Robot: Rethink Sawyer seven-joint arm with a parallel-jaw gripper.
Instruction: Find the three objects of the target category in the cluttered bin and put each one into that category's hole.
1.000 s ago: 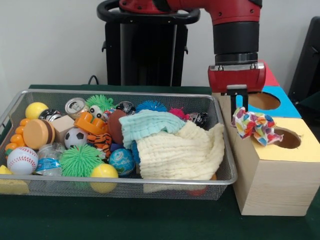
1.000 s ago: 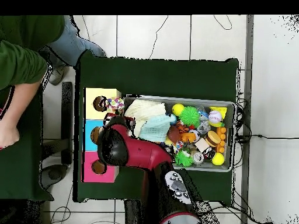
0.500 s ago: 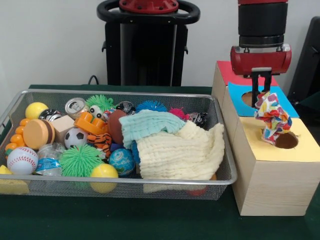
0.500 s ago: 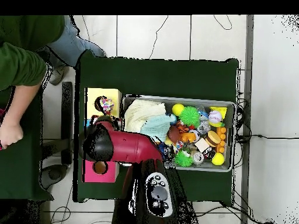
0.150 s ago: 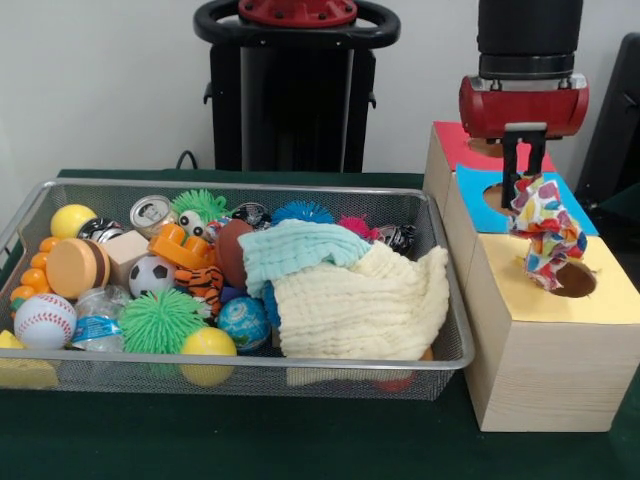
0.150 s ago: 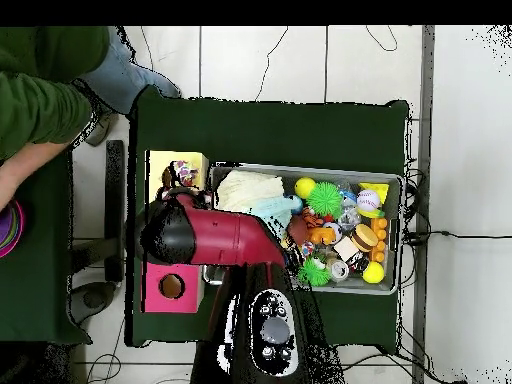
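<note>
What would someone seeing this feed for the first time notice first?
Probably the red and black arm's claw, shut on a crumpled multicoloured patterned cloth that hangs just above the round hole in the yellow-topped wooden box. Next, the wire mesh bin beside the box, crammed with balls and toys, with a cream muslin cloth and a mint green cloth heaped at the end nearest the box.

Gripper (image 5: 521, 172) jaws pinching multicolored cloth (image 5: 545, 230) hanging just above hole (image 5: 573, 280) in yellow box top (image 5: 520, 290); wire bin (image 5: 440, 300) of toys beside, cream towel (image 5: 360, 305) and teal cloth (image 5: 295, 250) on top.
</note>
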